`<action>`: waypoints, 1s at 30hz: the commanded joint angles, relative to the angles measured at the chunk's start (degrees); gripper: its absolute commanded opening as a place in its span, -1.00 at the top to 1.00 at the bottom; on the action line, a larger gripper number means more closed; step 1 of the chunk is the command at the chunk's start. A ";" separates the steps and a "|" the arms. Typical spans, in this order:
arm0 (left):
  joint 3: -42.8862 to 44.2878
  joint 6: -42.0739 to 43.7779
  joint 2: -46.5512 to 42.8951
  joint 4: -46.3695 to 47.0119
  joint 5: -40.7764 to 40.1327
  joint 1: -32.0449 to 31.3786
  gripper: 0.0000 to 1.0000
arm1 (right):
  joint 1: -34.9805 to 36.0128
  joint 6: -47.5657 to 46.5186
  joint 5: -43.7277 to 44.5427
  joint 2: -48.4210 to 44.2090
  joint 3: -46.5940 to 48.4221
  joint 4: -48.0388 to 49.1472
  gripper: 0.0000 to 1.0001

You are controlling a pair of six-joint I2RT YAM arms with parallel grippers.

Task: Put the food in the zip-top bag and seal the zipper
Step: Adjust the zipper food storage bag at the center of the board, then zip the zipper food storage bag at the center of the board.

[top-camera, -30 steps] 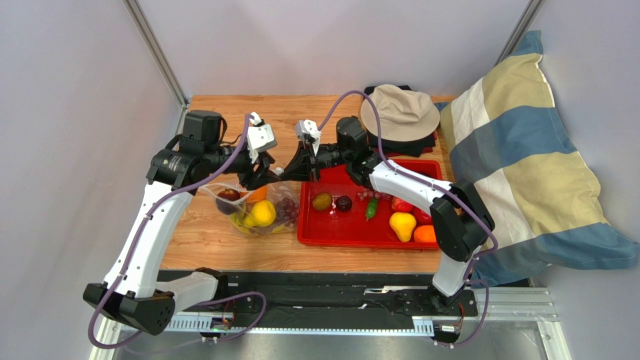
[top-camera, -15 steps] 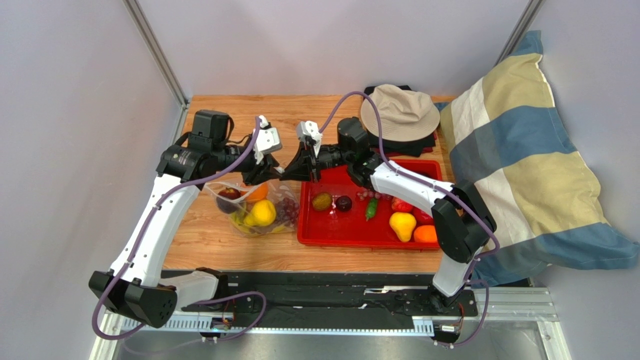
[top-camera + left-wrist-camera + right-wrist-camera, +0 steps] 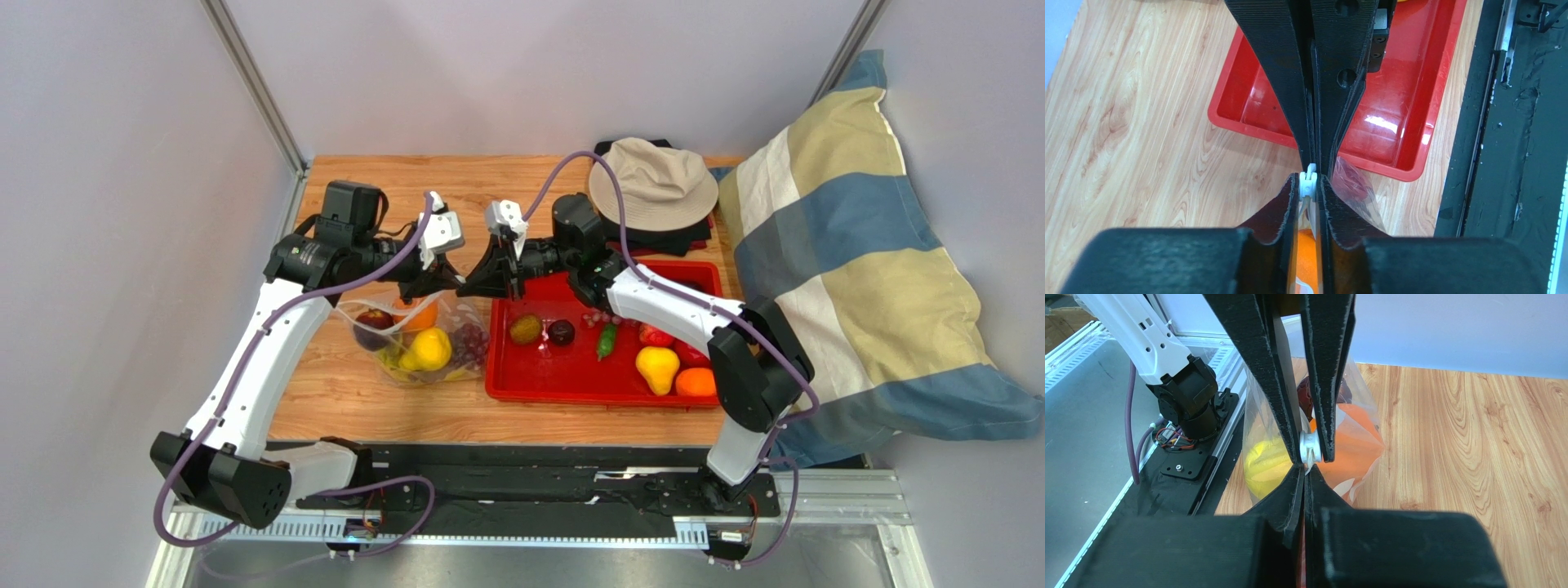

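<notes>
The zip-top bag (image 3: pixel 417 341) hangs by its top edge between my two grippers, its bottom resting on the table. It holds a yellow fruit (image 3: pixel 429 349), an orange (image 3: pixel 421 316), a dark plum (image 3: pixel 373 321), grapes (image 3: pixel 470 346) and a banana bunch (image 3: pixel 395 363). My left gripper (image 3: pixel 447 284) is shut on the zipper's white slider (image 3: pixel 1308 181). My right gripper (image 3: pixel 482 282) is shut on the bag's top edge, tip to tip with the left. The slider (image 3: pixel 1310 446) and the orange (image 3: pixel 1349 441) also show in the right wrist view.
The red tray (image 3: pixel 586 382) lies right of the bag with a pear (image 3: pixel 656 368), an orange fruit (image 3: pixel 694 382), a dark plum (image 3: pixel 561 331), a green-brown fruit (image 3: pixel 526 328) and others. A beige hat (image 3: pixel 653 184) lies at the back; a striped pillow (image 3: pixel 859 257) is on the right.
My left gripper has closed on the slider beside the right gripper's tips. The right gripper has stayed in place.
</notes>
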 commanded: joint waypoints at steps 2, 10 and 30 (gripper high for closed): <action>0.10 2.48 -0.26 -1.14 -0.75 0.12 0.92 | 0.18 -2.66 1.03 -4.36 -0.40 2.42 1.00; -3.86 6.70 -4.29 -6.95 -6.56 1.53 0.92 | -1.57 -2.66 3.75 -5.85 -2.59 2.77 1.00; -2.89 12.15 -10.89 -17.67 -16.13 9.52 0.94 | -6.76 -5.82 6.39 -7.17 -4.79 -0.74 1.00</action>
